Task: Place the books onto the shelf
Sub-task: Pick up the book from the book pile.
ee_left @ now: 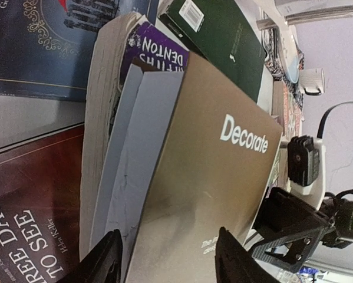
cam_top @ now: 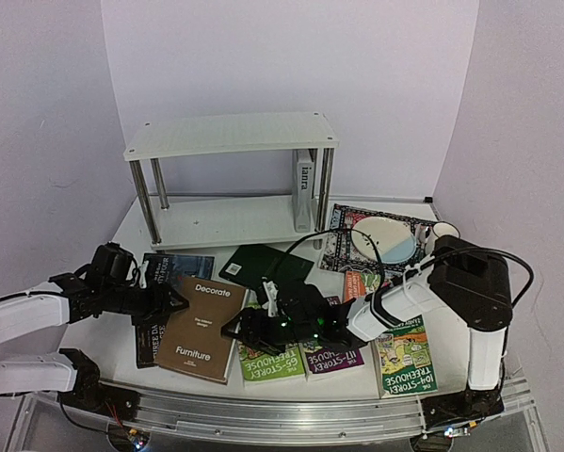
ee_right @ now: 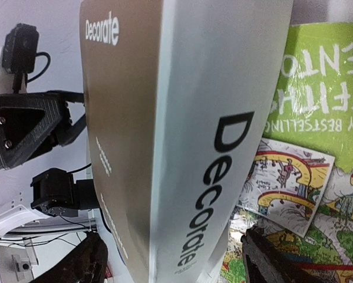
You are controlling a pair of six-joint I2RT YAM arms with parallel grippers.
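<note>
The brown "Decorate" book lies at the front left on top of other books. My left gripper stands open at its left edge; in the left wrist view the left gripper has the page edge and cover between spread fingers. My right gripper is open at the book's right edge, and the right gripper straddles the white spine with gaps on both sides. The white shelf stands behind, with a grey book upright on its lower board. Cartoon paperbacks lie at the front right.
A dark green book lies in front of the shelf. A dark red book, a dark blue one and a thick paperback lie under and beside "Decorate". A patterned mat bears a plate, next to a mug.
</note>
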